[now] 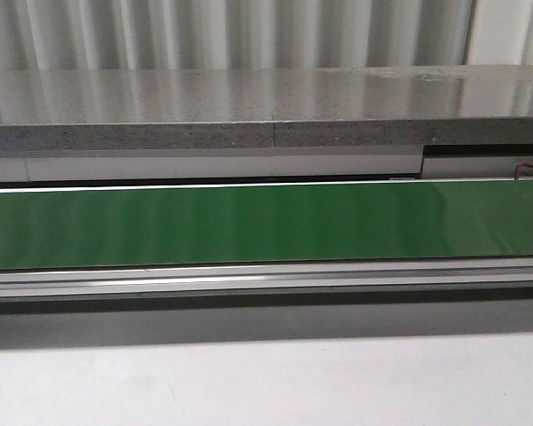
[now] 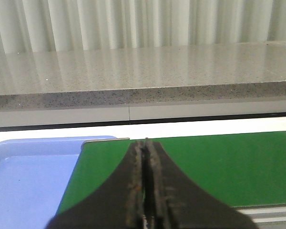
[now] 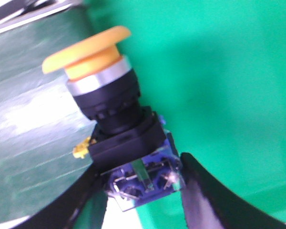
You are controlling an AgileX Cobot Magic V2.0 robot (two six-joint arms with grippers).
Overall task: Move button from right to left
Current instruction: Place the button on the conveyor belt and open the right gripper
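Right end effector [image 3: 143, 191] is clamped on the button [image 3: 117, 129], held above the green belt [image 3: 219, 71]. Left end effector [image 2: 146, 191] is pinched together, empty. Next I'd guess: carry it leftward toward the blue tray [image 2: 24, 176].

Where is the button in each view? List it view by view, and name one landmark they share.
Front view: not in it.
Left wrist view: not in it.
Right wrist view: the button fills the middle, its contact block between the right tool's fingers.
Shared landmark: the green belt.
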